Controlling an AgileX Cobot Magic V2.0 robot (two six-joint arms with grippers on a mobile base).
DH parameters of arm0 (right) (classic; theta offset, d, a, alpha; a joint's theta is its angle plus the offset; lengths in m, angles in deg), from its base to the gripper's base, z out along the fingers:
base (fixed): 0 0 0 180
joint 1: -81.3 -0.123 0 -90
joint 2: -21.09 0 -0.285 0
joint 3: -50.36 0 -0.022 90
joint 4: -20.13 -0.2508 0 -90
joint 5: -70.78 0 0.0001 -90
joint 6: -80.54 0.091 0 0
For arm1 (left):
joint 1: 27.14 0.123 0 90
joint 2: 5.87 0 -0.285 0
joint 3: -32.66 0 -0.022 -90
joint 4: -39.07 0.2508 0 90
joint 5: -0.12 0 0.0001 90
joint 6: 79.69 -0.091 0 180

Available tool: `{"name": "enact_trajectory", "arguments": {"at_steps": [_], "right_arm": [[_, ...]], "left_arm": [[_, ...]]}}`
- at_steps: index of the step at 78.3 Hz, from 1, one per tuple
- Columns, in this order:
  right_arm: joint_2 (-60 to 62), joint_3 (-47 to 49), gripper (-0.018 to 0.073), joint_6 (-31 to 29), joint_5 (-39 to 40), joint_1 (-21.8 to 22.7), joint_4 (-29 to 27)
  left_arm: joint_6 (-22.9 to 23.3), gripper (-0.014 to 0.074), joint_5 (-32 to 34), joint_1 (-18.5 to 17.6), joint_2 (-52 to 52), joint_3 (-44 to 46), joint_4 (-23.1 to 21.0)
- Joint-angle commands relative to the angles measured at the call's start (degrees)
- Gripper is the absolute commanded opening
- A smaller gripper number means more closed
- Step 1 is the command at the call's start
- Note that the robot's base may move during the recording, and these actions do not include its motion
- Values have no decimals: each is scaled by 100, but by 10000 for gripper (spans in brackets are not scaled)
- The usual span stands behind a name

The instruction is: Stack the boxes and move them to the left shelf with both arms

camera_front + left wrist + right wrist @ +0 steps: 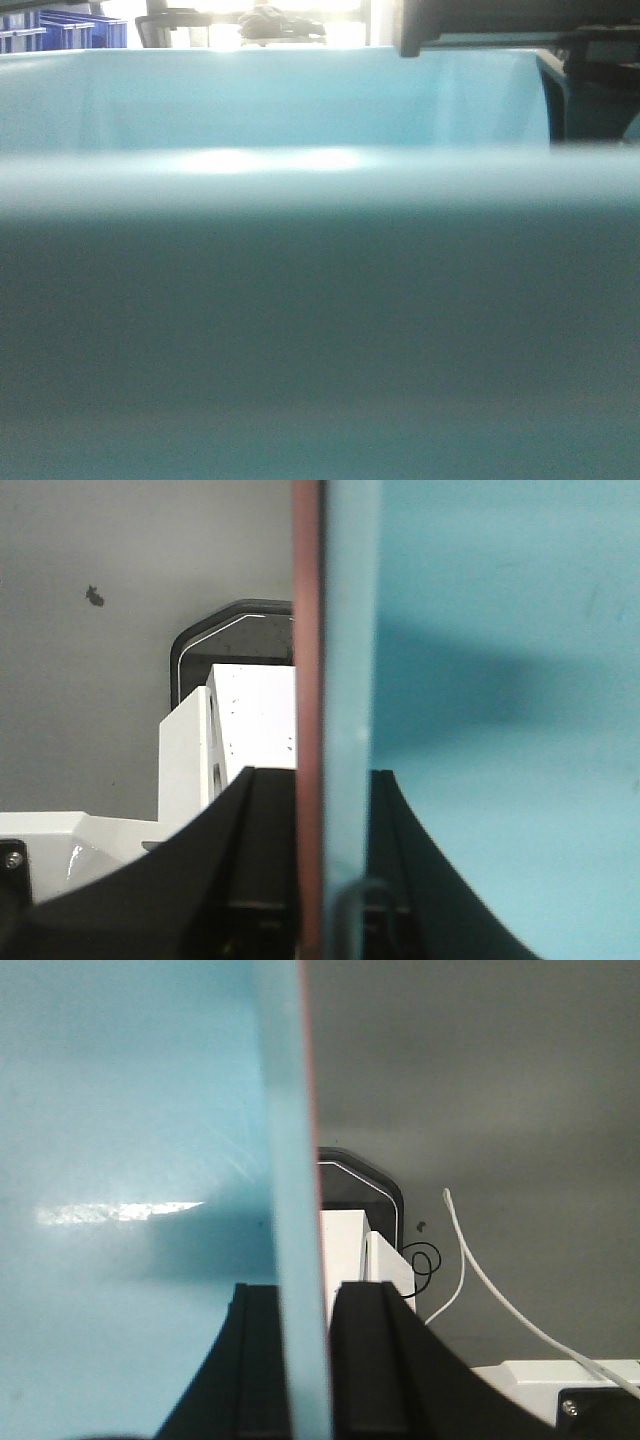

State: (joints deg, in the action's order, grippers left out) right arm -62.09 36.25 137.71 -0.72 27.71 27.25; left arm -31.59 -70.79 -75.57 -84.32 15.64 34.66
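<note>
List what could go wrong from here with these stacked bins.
1. The left pincer and right pincer each clamp just a thin wall of the stacked bins; uneven lifting could twist them loose.
2. The blue bin fills the front view, blocking sight ahead, so placement may be misjudged.

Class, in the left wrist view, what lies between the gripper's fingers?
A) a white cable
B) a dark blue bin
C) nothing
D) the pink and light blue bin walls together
D: the pink bin's wall and the light blue bin's wall run side by side through the left gripper.
</note>
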Motion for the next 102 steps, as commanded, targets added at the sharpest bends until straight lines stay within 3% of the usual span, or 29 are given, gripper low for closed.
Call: {"name": "enact_trajectory", "arguments": {"at_steps": [1,102], "right_arm": [[195,174,52,24,-59,0,265],[195,174,52,24,-59,0,272]], "left_arm": [[-9,-3,-384,-33,162,181,-178],[-9,-3,-384,-33,162,181,-165]]}}
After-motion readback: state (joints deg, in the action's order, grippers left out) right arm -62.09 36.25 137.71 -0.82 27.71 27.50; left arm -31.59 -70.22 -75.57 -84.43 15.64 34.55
